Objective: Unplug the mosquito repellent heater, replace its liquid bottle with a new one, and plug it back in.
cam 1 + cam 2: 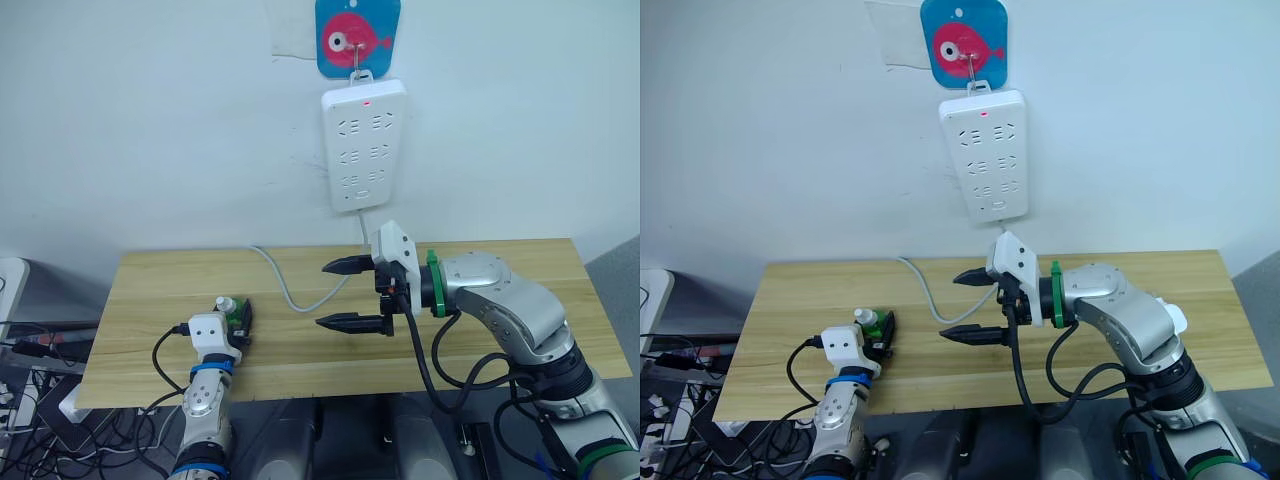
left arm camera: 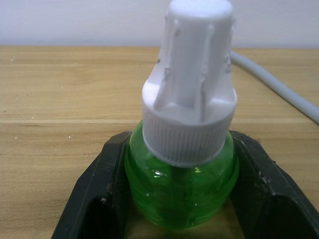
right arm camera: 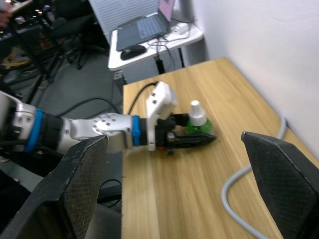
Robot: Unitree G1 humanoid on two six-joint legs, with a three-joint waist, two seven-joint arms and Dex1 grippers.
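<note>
Left gripper (image 2: 182, 199) clamps a green liquid bottle (image 2: 182, 191) with a ribbed white cap, upright on the table (image 1: 150, 300); right gripper (image 1: 345, 295) hangs spread, empty.

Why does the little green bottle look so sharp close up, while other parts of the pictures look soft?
In the left wrist view the green bottle and its white cap are crisp, and the cable behind blurs slightly. In the right wrist view that gripper's own fingers loom large and soft. In the left eye view the power strip is evenly lit, its shadows faint.
</note>
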